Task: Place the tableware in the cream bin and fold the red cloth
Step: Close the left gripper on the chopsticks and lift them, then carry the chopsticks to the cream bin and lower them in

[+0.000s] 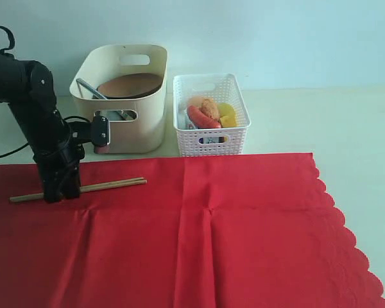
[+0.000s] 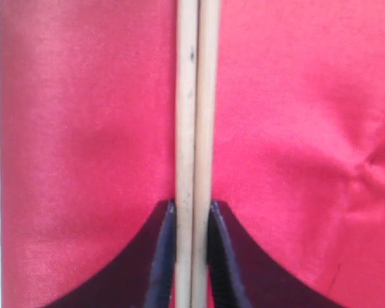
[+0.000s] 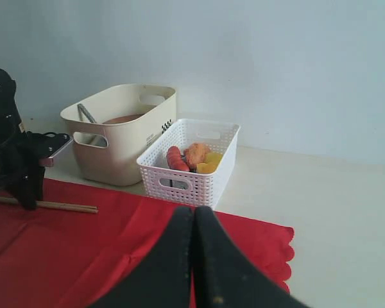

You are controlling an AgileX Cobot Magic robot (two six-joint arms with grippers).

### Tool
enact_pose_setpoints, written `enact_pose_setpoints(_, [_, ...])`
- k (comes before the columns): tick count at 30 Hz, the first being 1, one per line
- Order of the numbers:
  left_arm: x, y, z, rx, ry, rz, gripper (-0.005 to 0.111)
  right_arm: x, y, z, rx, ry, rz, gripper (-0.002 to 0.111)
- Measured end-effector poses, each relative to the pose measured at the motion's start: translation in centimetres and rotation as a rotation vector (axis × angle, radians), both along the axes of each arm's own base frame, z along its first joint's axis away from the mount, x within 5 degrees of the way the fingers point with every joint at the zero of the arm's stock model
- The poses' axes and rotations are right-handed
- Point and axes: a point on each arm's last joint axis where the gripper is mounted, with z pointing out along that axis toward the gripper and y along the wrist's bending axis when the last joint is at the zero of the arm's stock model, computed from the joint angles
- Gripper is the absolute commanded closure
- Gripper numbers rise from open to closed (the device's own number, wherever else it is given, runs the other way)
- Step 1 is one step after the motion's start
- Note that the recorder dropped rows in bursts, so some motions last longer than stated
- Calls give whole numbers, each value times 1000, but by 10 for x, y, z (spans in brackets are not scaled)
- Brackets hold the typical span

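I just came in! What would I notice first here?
A big bright red cloth fills the foreground. On its left side, the black left gripper pinches a pair of wooden chopsticks. Behind stand a tall cream plastic bin and a white lattice basket of food.

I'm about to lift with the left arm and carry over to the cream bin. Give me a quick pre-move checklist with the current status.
1. Both chopsticks between the left gripper fingers: ok, a finger sits against each side of the pair.
2. Chopsticks side by side, not crossed: ok.
3. Grip centred: not ok, it is off-centre and the longer part juts toward the cream bin.
4. Red cloth not pinched with the sticks: cannot tell.
5. Bin opening free: cannot tell, the brown plate covers much of it.
6. Right gripper out of the way: ok, it is shut and well away from the left arm.
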Motion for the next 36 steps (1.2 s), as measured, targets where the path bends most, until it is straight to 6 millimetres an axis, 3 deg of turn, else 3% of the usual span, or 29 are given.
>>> enact_pose_setpoints(6, [-2, 0, 1, 5, 29, 19, 107, 0, 0, 0, 0, 0, 0, 108])
enact_pose_setpoints(10, [-6, 1, 15, 3, 28, 46, 107, 0, 0, 0, 0, 0, 0, 108])
enact_pose_setpoints(26, [-24, 5, 127, -86, -216, 198, 107, 0, 0, 0, 0, 0, 0, 108])
enact_pose_setpoints(36, [-32, 7, 172, -179, -387, 303, 107, 0, 0, 0, 0, 0, 0, 108])
